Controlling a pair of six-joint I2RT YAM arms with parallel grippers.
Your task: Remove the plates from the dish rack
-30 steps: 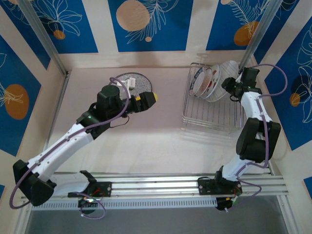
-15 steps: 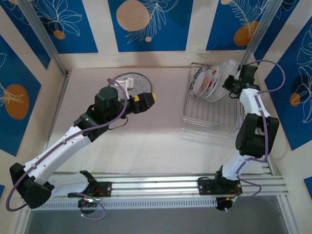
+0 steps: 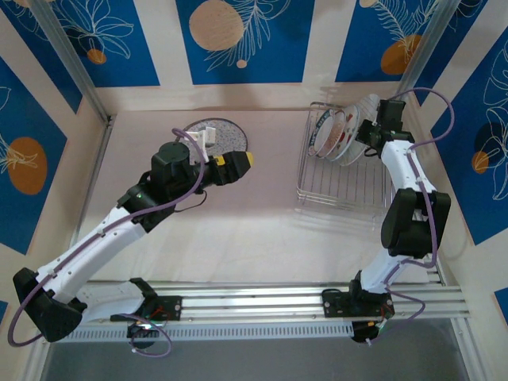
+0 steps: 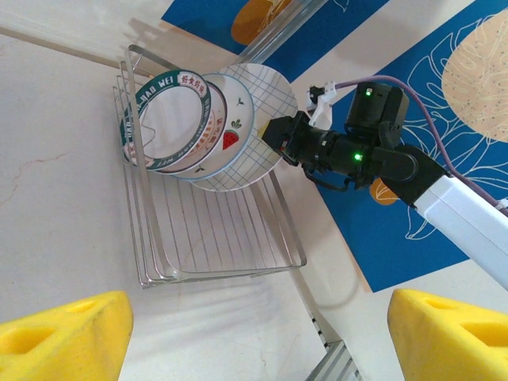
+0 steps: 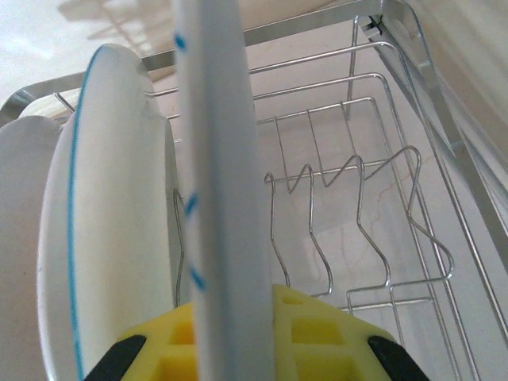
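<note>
The silver wire dish rack (image 3: 343,189) stands at the right of the table. Four plates lean upright at its far end, among them a red-lettered rim plate (image 4: 163,119), a fruit-marked plate (image 4: 228,135) and a crosshatched plate (image 4: 260,103). My right gripper (image 5: 238,337) is shut on the rim of the crosshatched plate (image 5: 222,159), whose edge runs up between the yellow pads. A grey speckled plate (image 3: 218,131) lies flat on the table at the back left. My left gripper (image 4: 258,341) hovers open over the table beside it, holding nothing.
The rack's near slots (image 5: 357,206) stand bare, with raised wire sides around them. A blue-rimmed plate (image 5: 111,230) leans right next to the held one. Patterned walls (image 3: 238,40) close in behind and to the right of the rack.
My right wrist has swung toward the back wall, and the gripper now sits at the far plate's rim. The left arm has hardly moved.
</note>
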